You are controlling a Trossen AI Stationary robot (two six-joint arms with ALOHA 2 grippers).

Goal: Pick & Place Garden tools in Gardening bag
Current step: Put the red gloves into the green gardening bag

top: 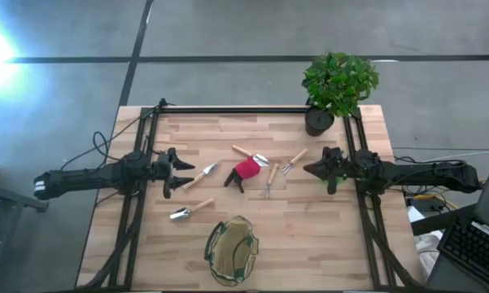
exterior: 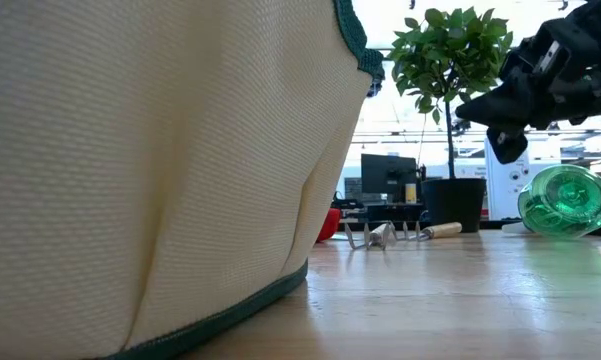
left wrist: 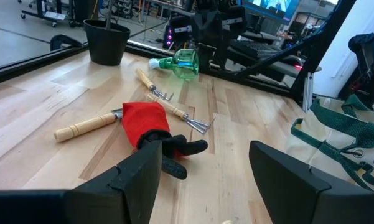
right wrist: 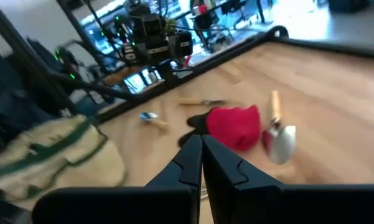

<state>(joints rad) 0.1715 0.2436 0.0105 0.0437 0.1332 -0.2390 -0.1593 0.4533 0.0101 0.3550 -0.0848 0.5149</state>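
Note:
The garden tools lie loose in the middle of the table. They are a red-and-black piece (top: 246,171) (left wrist: 150,127) (right wrist: 236,126), a trowel (top: 251,155) (right wrist: 279,140), two forks (top: 291,163) (top: 271,181) and two more trowels (top: 199,177) (top: 191,212). The gardening bag (top: 232,251) (exterior: 160,170) stands at the near edge, its mouth up. My left gripper (top: 179,172) (left wrist: 205,155) hovers open, left of the tools, pointing at them. My right gripper (top: 309,169) (right wrist: 202,146) hovers shut to their right, holding nothing.
A potted green plant (top: 338,85) in a black pot (left wrist: 107,40) stands at the far right corner. A green bottle (exterior: 565,200) (left wrist: 183,62) lies on the table under my right arm. Black frame rails (top: 252,110) run along the far, left and right sides.

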